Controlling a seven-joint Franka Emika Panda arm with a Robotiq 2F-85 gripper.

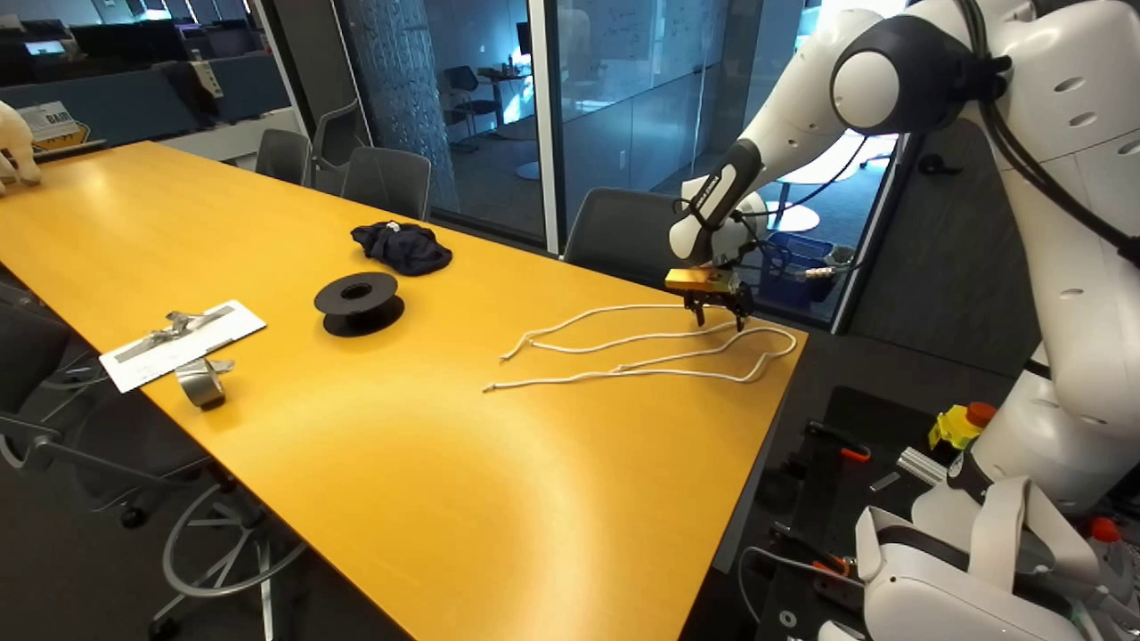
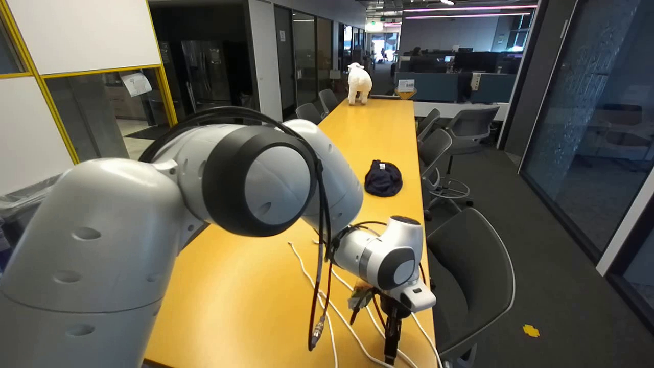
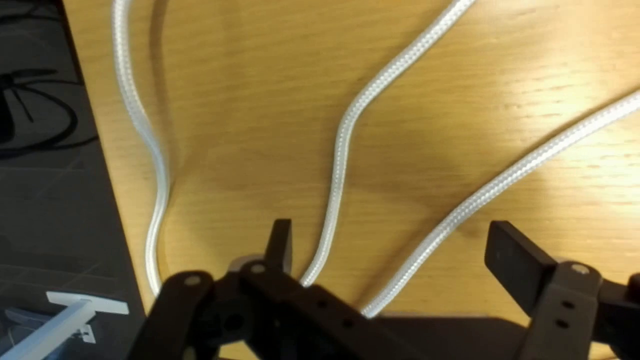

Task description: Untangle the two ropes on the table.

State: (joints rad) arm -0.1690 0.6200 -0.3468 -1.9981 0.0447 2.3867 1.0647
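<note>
Two white braided ropes (image 3: pixel 341 150) lie at the right end of the bench (image 1: pixel 499 499) in an exterior view, below the spread, empty hand (image 3: pixel 387 252), and, probably light and limp, seem best pinched singly, clear of crossings.

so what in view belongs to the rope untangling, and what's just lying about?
Job:
- two ropes
- table
- pincer

Just lying about:
- black spool
- silver tape roll
- flat white strip
- dark cloth bundle
</note>
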